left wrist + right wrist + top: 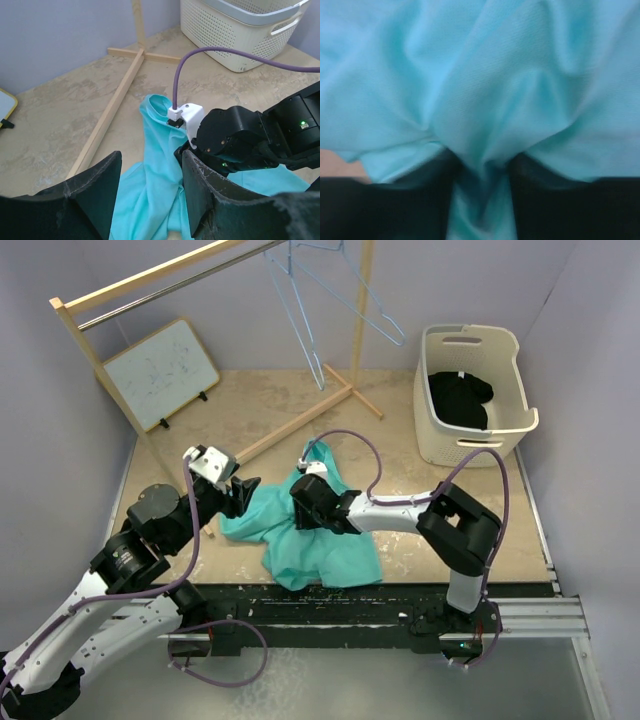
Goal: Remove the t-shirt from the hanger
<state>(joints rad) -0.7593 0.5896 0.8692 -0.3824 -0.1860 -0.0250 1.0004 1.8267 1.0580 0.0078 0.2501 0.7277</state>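
Desk: tan, mottled surface, with pale walls on three sides. A wooden clothes rack stands at the back left. Its top beam runs diagonally with a metal rail just beneath, and its floor bars cross near the back of the desk. A whiteboard stands close by the rack's left post (faint marks, unreadable). A white perforated laundry basket sits at the back right, apart from the rack base, with a black garment lying inside.
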